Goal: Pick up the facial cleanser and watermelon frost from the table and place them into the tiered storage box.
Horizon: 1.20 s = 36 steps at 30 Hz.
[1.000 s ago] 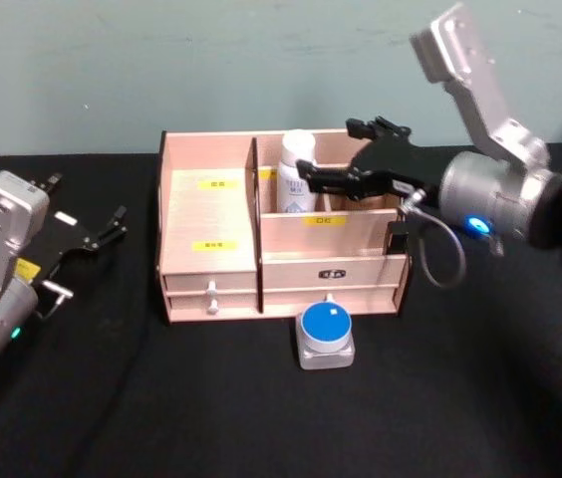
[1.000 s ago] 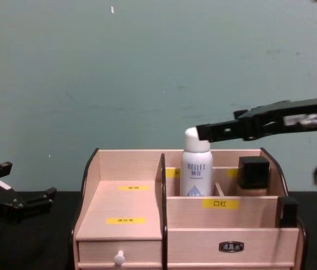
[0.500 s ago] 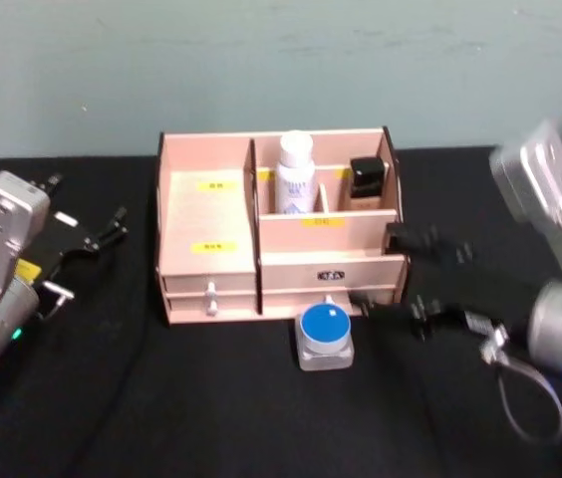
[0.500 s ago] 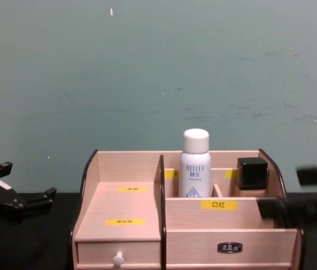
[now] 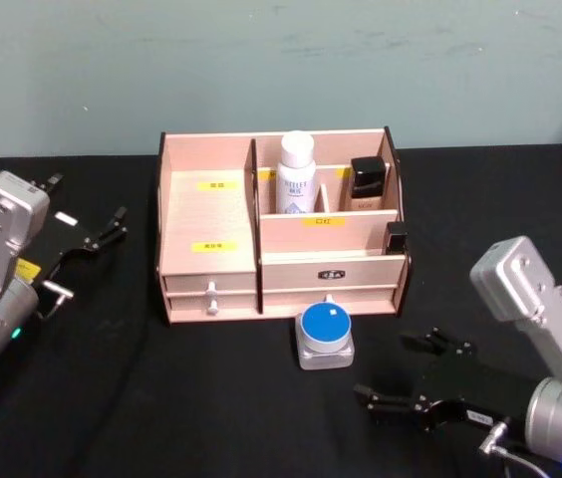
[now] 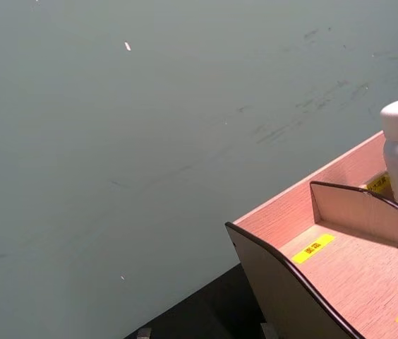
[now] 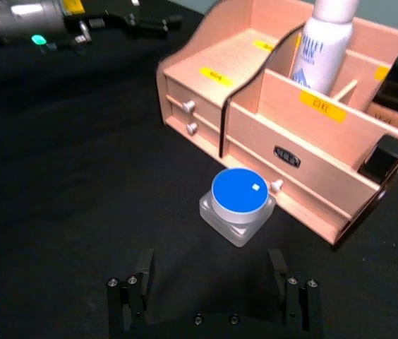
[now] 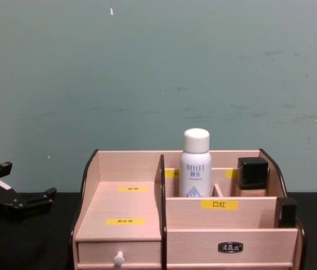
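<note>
One item waits on the counter [image 5: 161, 398]: the watermelon frost [image 5: 325, 335], just in front of the tiered storage box [image 5: 206, 224], while the facial cleanser [image 5: 297, 171] stands upright in a rear compartment. Your right gripper [image 5: 383, 366] hangs released farther out front; close off-centre and the squat jar could slip or shove into the box's knob [image 5: 328, 297]. The left gripper [image 5: 90, 199] rests spread well left of the box, and a black-capped bottle [image 5: 367, 183] beside the cleanser narrows your drop spots.

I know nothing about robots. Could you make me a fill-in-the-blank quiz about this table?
The jar in front of the box has a ___ lid.
The white bottle stands ___ the box.
The right gripper, near the jar, has its fingers ___.
The left gripper sits to the box's ___.
Missing words: blue, inside, open, left.
</note>
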{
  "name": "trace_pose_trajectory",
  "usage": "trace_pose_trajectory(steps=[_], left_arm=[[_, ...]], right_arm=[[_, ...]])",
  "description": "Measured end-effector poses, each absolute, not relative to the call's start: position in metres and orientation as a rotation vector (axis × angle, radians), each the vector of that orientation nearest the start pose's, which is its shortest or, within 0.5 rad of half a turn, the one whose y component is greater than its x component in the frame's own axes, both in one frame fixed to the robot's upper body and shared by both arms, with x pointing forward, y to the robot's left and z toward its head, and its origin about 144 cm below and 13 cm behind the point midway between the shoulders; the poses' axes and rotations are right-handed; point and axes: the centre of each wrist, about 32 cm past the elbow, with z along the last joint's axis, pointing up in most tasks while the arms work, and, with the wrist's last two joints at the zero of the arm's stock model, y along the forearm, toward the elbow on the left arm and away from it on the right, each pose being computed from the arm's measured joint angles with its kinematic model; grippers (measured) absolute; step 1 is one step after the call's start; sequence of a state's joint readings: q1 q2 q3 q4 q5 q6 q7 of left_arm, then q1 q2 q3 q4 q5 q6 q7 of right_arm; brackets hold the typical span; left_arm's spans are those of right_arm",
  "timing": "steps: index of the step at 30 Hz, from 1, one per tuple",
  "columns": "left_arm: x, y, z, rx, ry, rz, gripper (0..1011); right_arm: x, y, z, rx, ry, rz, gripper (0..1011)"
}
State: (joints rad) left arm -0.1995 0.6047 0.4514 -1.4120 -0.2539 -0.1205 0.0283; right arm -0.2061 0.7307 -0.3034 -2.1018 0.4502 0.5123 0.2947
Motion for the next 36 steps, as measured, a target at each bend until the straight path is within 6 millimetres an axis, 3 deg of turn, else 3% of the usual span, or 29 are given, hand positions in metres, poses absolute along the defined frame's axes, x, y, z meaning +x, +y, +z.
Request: trace_pose_trajectory(steps=[8, 22, 36], left_arm=[[0.489, 0.310, 1.140, 0.304, -0.285, 1.248, 1001], [0.489, 0.310, 1.140, 0.304, -0.285, 1.248, 1001], [0.489, 0.310, 1.140, 0.305, -0.285, 1.248, 1001]], right_arm=[[0.382, -0.243, 1.205, -0.519, 0.168, -0.763, 1000], [0.410, -0.225, 1.194, -0.503, 0.106, -0.759, 1000], [0.425, -0.216, 1.186, -0.511, 0.083, -0.770, 1000]])
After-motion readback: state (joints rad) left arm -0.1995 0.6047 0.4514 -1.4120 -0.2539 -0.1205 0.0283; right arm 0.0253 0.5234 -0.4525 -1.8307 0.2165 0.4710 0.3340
